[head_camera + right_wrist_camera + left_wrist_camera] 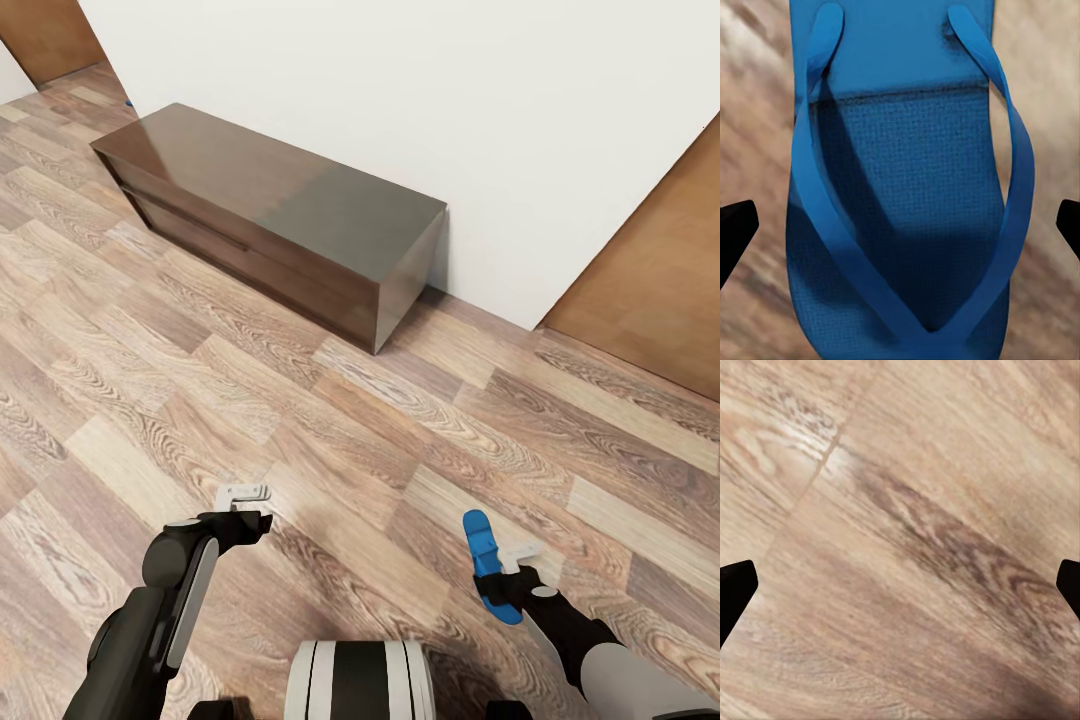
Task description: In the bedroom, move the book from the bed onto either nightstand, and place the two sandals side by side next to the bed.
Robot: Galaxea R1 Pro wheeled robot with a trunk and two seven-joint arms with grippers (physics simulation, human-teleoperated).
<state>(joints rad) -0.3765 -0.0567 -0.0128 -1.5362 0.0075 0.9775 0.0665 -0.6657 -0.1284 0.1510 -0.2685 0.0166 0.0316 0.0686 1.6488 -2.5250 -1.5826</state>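
Observation:
One bright blue sandal (482, 545) lies on the wood floor with my right gripper (500, 572) open above it. In the right wrist view the sandal (907, 150) faces the camera, straps up, with a dark fingertip (735, 229) at each side of it. My left gripper (250, 507) is open over bare planks with nothing between its fingers (733, 592). A tiny blue speck (128, 102) lies on the floor beyond the bench's far end, too small to identify. The book, bed and nightstands are out of view.
A long low dark bench (300, 210) stands against the white wall (420, 90) ahead. A brown door (650, 290) is at the right and another brown panel (50, 35) at the far left. Wood-plank floor (330, 420) stretches between me and the bench.

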